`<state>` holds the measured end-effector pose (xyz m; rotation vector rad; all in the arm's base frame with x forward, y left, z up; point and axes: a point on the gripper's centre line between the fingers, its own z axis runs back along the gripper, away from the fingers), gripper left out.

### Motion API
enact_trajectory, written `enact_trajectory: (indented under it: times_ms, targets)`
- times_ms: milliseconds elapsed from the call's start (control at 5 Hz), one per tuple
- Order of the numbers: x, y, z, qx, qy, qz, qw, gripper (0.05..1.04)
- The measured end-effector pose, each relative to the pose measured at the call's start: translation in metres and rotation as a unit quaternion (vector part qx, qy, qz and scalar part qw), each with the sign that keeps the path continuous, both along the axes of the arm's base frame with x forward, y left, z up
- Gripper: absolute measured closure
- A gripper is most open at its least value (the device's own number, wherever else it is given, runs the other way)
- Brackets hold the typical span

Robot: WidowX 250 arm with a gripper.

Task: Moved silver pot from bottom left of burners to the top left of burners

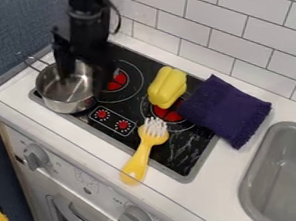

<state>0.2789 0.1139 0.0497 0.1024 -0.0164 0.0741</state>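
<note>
The black gripper hangs over the left side of the stove with its two fingers spread. Its left finger reaches down inside the silver pot, and its right finger is at the pot's right side, so the pot's right wall lies between them. Whether either finger touches the metal, I cannot tell. Upright on the front left of the black cooktop, the pot overlaps the stove's left edge, its wire handle pointing to the upper left. Part of the back left burner shows just right of the gripper.
A yellow pepper-like toy stands on the right burners beside a folded purple cloth. The yellow brush lies across the stove's front edge. A grey sink is at the right, a tiled wall behind.
</note>
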Motion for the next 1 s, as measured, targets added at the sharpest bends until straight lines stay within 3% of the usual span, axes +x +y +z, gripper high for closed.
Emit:
enact_trajectory:
  times_ms: [400,800,1000]
  targets:
    - [-0.003,-0.002,-0.032,-0.012,0.029,0.022,0.9993,0.121]
    - [-0.001,-0.007,-0.036,-0.029,0.025,0.023,0.999,0.705]
    - [-0.002,-0.008,-0.036,-0.032,0.028,0.022,0.9989,0.916]
